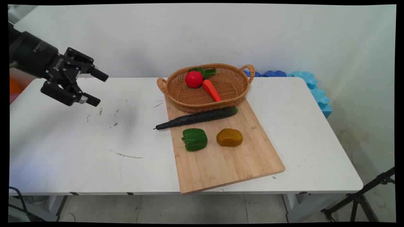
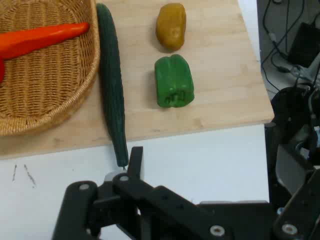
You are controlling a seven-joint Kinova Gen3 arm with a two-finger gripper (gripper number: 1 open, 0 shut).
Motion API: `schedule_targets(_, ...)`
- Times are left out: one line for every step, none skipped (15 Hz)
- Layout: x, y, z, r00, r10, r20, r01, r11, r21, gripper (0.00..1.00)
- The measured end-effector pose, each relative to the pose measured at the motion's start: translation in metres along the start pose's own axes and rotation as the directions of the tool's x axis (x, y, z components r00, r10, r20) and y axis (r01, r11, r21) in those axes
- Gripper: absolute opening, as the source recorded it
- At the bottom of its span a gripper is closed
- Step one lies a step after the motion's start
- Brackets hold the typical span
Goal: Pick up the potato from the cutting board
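Observation:
My gripper (image 1: 97,88) hangs open and empty above the table's left side, well left of the wooden cutting board (image 1: 221,164). On the board lie a long dark cucumber (image 1: 199,117), a green pepper (image 1: 194,139) and a yellow-brown potato (image 1: 229,137). A wicker basket (image 1: 189,107) at the board's far end holds a red tomato (image 1: 193,78), a carrot (image 1: 211,90) and a green leaf (image 1: 206,71). In the hand view one fingertip (image 2: 135,159) sits just short of the cucumber's (image 2: 111,85) stem end, with the pepper (image 2: 173,81) and potato (image 2: 171,26) beyond.
Blue foam (image 1: 315,91) lines the table's far right corner against the wall. A black tripod (image 1: 363,197) stands on the floor at the lower right. Scuff marks (image 1: 107,119) dot the white tabletop under the gripper.

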Motion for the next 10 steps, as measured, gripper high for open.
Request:
schedule_targets(0.003, 0.0, 0.003, 1.0, -0.003, -0.004, 0.003, 1.0, 0.002, 1.0)
schedule_targets(0.006, 0.0, 0.006, 1.0, -0.005, -0.005, 0.005, 1.0, 0.003, 1.0)
schedule_targets(0.009, 0.0, 0.01, 1.0, -0.008, -0.006, 0.008, 1.0, 0.006, 1.0)
schedule_targets(0.015, -0.001, 0.015, 1.0, -0.011, -0.003, 0.011, 1.0, 0.011, 1.0)
schedule_targets(0.022, -0.002, 0.024, 1.0, -0.017, 0.007, 0.017, 1.0, 0.019, 1.0)
schedule_targets(0.031, -0.002, 0.034, 1.0, -0.027, 0.016, 0.027, 0.999, 0.028, 1.0)
schedule_targets(0.04, -0.003, 0.043, 0.999, -0.036, 0.022, 0.035, 0.999, 0.036, 1.0)
schedule_targets(0.05, -0.004, 0.055, 0.999, -0.046, 0.03, 0.045, 0.998, 0.044, 1.0)
schedule_targets(0.063, -0.004, 0.072, 0.998, -0.059, 0.039, 0.057, 0.997, 0.056, 1.0)
schedule_targets(0.073, -0.005, 0.085, 0.997, -0.069, 0.046, 0.066, 0.996, 0.064, 1.0)
